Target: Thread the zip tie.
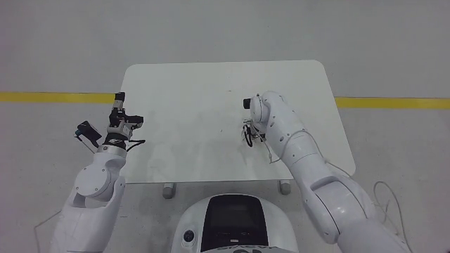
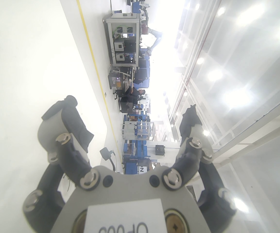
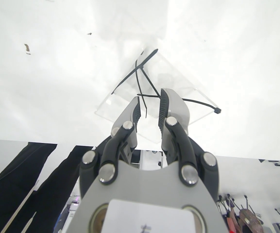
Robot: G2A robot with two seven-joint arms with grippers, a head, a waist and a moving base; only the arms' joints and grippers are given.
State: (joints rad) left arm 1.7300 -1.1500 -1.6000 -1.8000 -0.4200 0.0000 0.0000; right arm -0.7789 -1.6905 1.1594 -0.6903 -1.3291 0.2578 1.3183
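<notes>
The white table carries a small clear sheet, which lies a little toward 4 o'clock from the table's middle in the top view. On this sheet lie several black zip ties, thin and crossing one another in a loose heap. One long tie reaches over the edge of the sheet, so that its square head rests beyond the sheet's corner. The right gripper hangs directly over this heap, pointing down at it. Its fingers are spread apart and they clamp nothing. The thin end of one tie shows in the gap between them, but whether it touches a pad I cannot tell. The long tie passes behind one finger. The left gripper is at the 9 o'clock edge of the table, well apart from the sheet and the ties. In its wrist view its two fingers stand wide apart, released, with nothing between them.
</notes>
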